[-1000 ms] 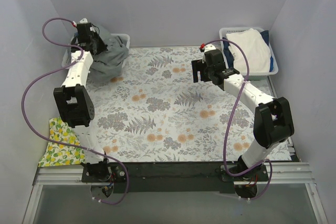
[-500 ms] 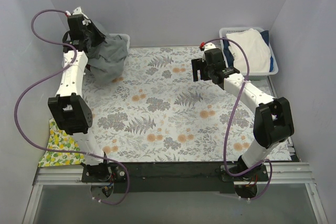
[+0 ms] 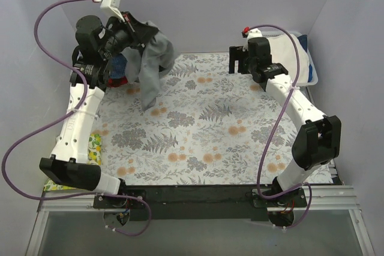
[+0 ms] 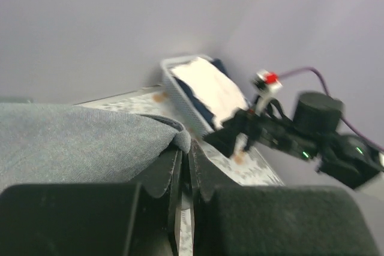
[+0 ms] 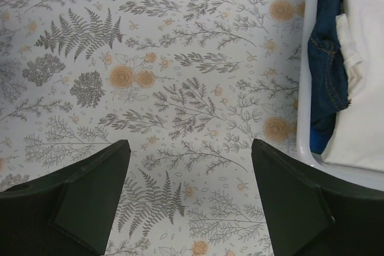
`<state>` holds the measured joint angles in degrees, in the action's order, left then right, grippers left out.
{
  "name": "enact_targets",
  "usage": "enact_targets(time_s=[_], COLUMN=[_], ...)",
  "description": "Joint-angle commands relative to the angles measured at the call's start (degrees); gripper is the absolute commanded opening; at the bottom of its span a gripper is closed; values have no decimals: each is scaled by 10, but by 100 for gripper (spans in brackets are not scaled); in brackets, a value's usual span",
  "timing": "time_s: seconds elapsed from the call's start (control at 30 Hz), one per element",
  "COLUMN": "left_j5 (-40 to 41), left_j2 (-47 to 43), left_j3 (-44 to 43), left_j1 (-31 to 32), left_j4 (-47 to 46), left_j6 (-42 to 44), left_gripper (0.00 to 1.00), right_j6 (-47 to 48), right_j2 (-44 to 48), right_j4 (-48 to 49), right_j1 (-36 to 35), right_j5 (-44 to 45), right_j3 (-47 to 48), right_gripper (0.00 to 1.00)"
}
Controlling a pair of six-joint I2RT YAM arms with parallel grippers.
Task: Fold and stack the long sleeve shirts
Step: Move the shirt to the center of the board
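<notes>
A plain grey long sleeve shirt (image 3: 153,64) hangs in the air over the far left of the table, its lowest corner near the fern-print cover (image 3: 198,130). My left gripper (image 3: 139,39) is raised and shut on the shirt's top edge. In the left wrist view the jaws (image 4: 186,148) pinch a fold of the grey shirt (image 4: 72,142). Red and blue cloth (image 3: 117,74) shows beneath the left arm. My right gripper (image 3: 237,62) hovers open above the far right of the cover; in its wrist view the gripper (image 5: 189,169) has only the cover between its fingers.
A white basket (image 3: 312,75) at the back right holds white cloth (image 5: 366,58) and blue denim (image 5: 327,70); its rim (image 5: 305,88) lies just right of my right gripper. A yellow lemon-print cloth (image 3: 94,148) peeks out at the table's left edge. Grey walls enclose the table.
My left arm has lifted the grey shirt up out of the back-left basket and swung it to the right. The right gripper has moved a little back and right, still open.
</notes>
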<state>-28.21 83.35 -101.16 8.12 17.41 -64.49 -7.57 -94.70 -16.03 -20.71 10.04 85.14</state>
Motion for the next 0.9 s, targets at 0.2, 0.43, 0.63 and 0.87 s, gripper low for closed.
enact_targets(time_s=[0.2, 0.43, 0.63, 0.87], left_j5=[-150, -35, 66, 316], left_j2=[-143, -284, -343, -324], left_j3=[144, 383, 480, 444], left_j1=[80, 98, 98, 98], left_j4=[-40, 99, 138, 133], left_j6=[1, -33, -5, -30], left_gripper=[0, 0, 35, 83], right_j6=[-17, -20, 13, 58], right_j2=[84, 92, 48, -43], right_j4=[-5, -3, 5, -37], right_j1=[60, 70, 45, -66], right_j5=[2, -16, -160, -205], right_j3=[17, -26, -49, 40], right_gripper=[91, 91, 91, 94])
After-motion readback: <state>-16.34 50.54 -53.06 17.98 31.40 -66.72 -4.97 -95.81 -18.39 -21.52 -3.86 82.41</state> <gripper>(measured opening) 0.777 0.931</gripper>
